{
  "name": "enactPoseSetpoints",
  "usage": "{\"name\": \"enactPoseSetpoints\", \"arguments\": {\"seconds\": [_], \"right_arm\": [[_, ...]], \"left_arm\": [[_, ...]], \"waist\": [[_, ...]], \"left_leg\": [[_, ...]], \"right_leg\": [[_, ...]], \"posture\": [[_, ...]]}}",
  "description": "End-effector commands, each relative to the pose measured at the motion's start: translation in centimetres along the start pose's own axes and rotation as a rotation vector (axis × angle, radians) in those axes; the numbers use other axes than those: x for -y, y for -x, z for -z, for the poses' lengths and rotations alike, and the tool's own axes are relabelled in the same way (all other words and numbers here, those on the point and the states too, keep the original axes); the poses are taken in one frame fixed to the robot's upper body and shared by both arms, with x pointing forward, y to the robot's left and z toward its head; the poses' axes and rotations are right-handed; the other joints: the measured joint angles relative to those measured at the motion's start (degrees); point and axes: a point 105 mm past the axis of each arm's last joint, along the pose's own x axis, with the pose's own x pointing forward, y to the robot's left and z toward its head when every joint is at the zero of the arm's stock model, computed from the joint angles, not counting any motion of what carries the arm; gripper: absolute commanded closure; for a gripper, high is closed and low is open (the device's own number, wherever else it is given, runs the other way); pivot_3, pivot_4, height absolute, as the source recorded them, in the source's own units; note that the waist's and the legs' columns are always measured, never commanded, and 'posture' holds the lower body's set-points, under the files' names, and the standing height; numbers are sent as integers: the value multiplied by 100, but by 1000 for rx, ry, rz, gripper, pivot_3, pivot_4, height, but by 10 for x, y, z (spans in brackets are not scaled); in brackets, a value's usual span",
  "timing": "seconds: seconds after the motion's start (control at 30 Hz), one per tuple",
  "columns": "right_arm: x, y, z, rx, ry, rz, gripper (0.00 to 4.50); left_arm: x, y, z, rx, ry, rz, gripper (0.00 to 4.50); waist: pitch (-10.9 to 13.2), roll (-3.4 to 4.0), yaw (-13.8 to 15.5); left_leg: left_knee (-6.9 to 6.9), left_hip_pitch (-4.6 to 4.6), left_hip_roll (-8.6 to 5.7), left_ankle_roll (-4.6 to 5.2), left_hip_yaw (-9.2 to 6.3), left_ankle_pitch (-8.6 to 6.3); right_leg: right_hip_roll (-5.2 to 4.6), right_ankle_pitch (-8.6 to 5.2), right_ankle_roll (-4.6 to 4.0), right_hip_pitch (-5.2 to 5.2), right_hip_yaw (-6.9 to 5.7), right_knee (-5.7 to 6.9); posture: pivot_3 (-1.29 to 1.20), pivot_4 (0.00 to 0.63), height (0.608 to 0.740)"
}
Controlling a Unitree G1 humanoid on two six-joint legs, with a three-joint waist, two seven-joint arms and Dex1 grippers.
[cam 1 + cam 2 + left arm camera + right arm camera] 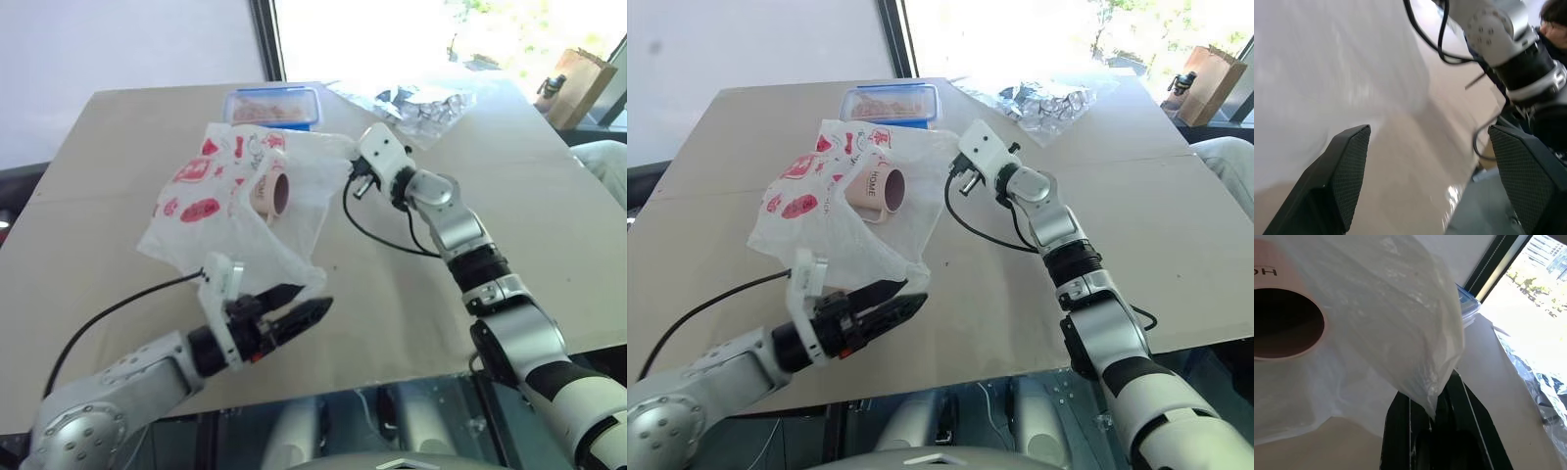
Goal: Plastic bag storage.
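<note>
Spread wide, the left gripper (294, 313) sits just short of the plastic bag (230, 201); the right gripper (1437, 431) pinches its far edge, seemingly. Next: regrasp the near hem for folding.

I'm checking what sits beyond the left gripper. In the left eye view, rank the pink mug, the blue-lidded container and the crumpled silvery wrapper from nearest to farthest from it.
From the left gripper:
1. Pink mug, lying on its side at the plastic bag.
2. Blue-lidded container, behind the bag.
3. Crumpled silvery wrapper, far right of the table.
</note>
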Motion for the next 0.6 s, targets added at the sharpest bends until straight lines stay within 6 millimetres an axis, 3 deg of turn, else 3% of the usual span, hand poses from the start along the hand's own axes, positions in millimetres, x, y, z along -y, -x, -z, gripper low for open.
{"name": "enactPoseSetpoints", "arguments": {"seconds": [0.03,0.13,0.23,0.47,0.6], "right_arm": [[5,3,-16,44,27,12,4500],[6,3,-15,39,26,14,4500],[8,4,-14,35,25,19,4500],[16,3,-13,33,14,39,4500],[22,2,-16,42,4,47,4500]], "left_arm": [[-8,-13,-17,123,24,-61,489],[-13,-20,-36,244,47,-74,489],[-10,-18,-49,334,106,-36,1218],[-20,5,-73,500,226,-58,4477],[-6,12,-79,502,217,3,4477]], "waist": [[-1,4,5],[-2,3,11],[-2,3,4],[-2,2,11],[-2,2,19]], "left_leg": [[0,1,0,0,0,0],[0,0,0,0,0,0],[0,0,0,0,1,0],[1,-3,3,1,0,0],[0,-3,2,2,0,-1]], "right_leg": [[0,0,1,0,1,-1],[0,5,8,0,0,-1],[0,5,9,0,1,0],[-1,5,8,-1,-1,-5],[1,4,7,0,-2,-6]], "posture": [[0,150,740],[0,150,740],[0,150,740],[0,150,740],[0,150,740]]}}
